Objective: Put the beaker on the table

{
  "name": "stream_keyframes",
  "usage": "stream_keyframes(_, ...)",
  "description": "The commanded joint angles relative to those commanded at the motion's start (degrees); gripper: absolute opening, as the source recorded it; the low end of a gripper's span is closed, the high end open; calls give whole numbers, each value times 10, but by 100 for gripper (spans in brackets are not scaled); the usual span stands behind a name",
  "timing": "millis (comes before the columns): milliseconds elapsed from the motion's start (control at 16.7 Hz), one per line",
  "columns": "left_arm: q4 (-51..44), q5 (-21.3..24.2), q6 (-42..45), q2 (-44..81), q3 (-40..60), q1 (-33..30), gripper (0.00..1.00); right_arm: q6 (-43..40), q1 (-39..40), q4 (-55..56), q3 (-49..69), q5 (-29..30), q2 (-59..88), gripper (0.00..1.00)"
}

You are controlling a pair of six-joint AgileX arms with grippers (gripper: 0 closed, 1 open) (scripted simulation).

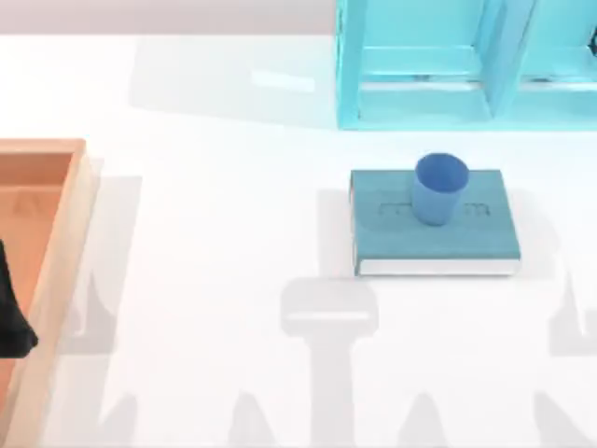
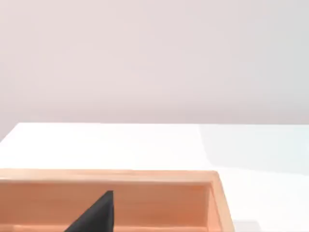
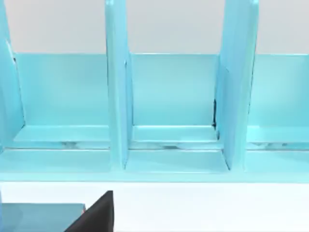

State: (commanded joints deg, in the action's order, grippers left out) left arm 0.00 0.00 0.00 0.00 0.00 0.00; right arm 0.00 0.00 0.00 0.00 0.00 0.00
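Our small blue cup stands upright on the book; open white bench lies left. Jaws' state: cannot tell.

Book = landmark. Beaker upright on its far half. Shelf unit close behind. Bare table left + front; tray far left.

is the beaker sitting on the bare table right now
No, in the top view the beaker stands upright on the teal book, not on the table.
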Motion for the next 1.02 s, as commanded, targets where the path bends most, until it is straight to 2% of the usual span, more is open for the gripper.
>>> stream_keyframes(240, 0, 0, 0, 0, 0, 0, 100, 6, 3, -15, 14, -1, 16, 100)
stream_keyframes(420, 0, 0, 0, 0, 0, 0, 100, 28, 14, -74, 72, -3, 83, 100)
stream_keyframes(720, 0, 0, 0, 0, 0, 0, 100, 86, 45, -249, 244, -2, 298, 100)
stream_keyframes(1020, 0, 0, 0, 0, 0, 0, 100, 147, 86, -475, 480, 4, 587, 100)
